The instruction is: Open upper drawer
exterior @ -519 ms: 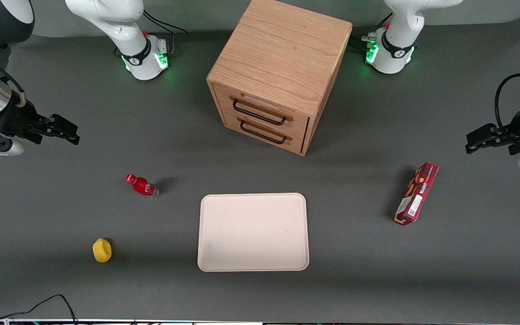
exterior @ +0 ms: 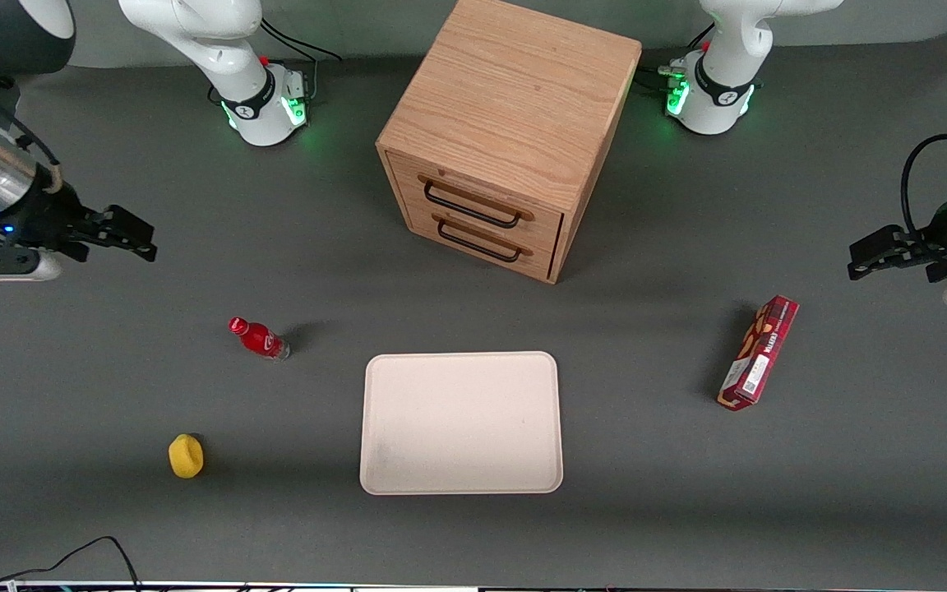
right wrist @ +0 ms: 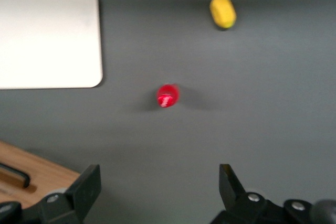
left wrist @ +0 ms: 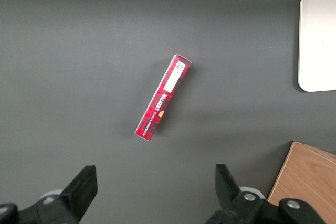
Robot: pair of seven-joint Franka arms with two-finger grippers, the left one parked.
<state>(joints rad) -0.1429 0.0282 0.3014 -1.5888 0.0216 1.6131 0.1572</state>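
1. Gripper (exterior: 135,238): at the left edge of the front view, mid-height, hanging above bare table (exterior: 852,493). Against the picture half a second earlier it sits slightly rightward in frame, that is, shifted toward the cabinet (exterior: 515,107).
2. Fingers (right wrist: 86,184): spread wide, with nothing between them. The right wrist view shows open table through the gap.
3. Upper drawer (exterior: 473,201): upper centre of the front view, the topmost of two in the cabinet front. It reads as fully shut, flush with the face, its black wire handle (exterior: 472,207) untouched. No change from the earlier picture.
4. Lower drawer (exterior: 482,238): directly beneath, likewise shut.
5. Separation: gripper and handle are well apart. An edge of the cabinet with a dark handle end shows in the right wrist view, so the cabinet is just entering that camera's sight.
6. Other items, all unmoved: red bottle (exterior: 258,338) left of centre; yellow object (exterior: 186,456) lower left; pale tray (exterior: 461,423) lower centre; red box (exterior: 758,353) right of centre.
7. Assessment: the only change is a small advance of the gripper. I judge this the start of the approach; the pull itself has not begun. The wide spread suits closing over the wire handle once there.
8. Risk, as a judgement: the two handles sit close together, so the lower one could be taken by mistake.
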